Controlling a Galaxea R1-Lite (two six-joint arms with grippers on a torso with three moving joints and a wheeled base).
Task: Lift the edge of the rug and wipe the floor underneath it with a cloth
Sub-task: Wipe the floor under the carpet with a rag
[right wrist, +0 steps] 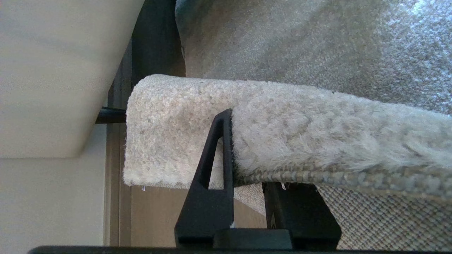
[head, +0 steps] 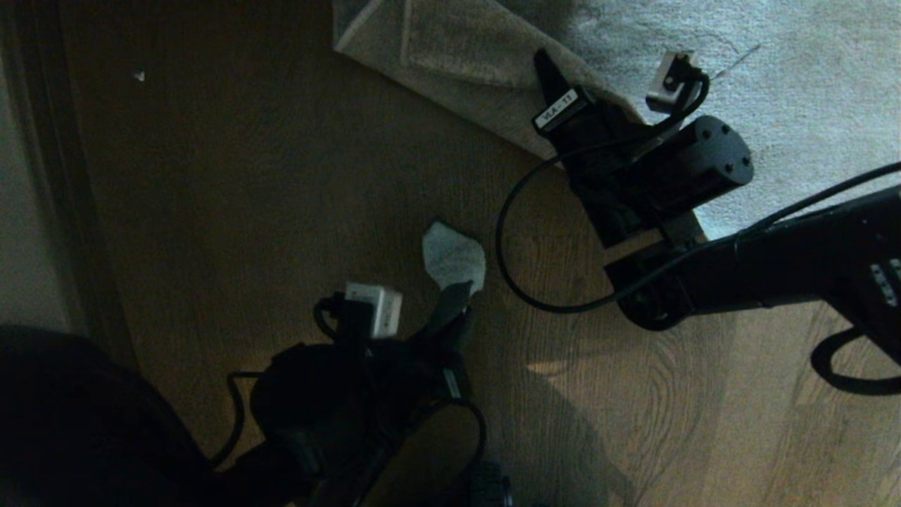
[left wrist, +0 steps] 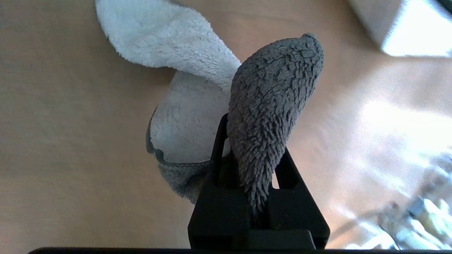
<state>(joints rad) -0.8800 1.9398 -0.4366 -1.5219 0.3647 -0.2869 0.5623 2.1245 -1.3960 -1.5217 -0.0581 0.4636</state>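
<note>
In the head view the right pincer [head: 563, 105] sits in the upper middle of the frame, clamped on the rug edge [head: 450, 77], which is folded back so its smoother underside faces up in a strip running from the top centre down toward the middle right. The right wrist view shows the same grip close up: the black fingers [right wrist: 215, 165] pinch the plush border [right wrist: 282, 141], with pile on one side and woven backing [right wrist: 381, 218] on the other, and the corner of the rug hangs free beside a pale wall [right wrist: 53, 88] and a dark vertical strip.

The left pincer [head: 457, 296] is in the lower middle of the head view, closed on the cloth [head: 454, 257], whose pale bunch sticks up from the fingertips above the floor [head: 246, 211]. In the left wrist view the cloth [left wrist: 197, 88] bulges out of the jaws in two lobes, one pale and one shaded grey, with the wood planks [left wrist: 63, 141] behind it.

Between the two arms a black cable [head: 507, 246] loops over the bare planks. The brown floor exposed by the lifted border lies just above the cloth. A small white speck [head: 139, 75] lies on the floor at upper left. The rug's plush top fills the upper right corner.
</note>
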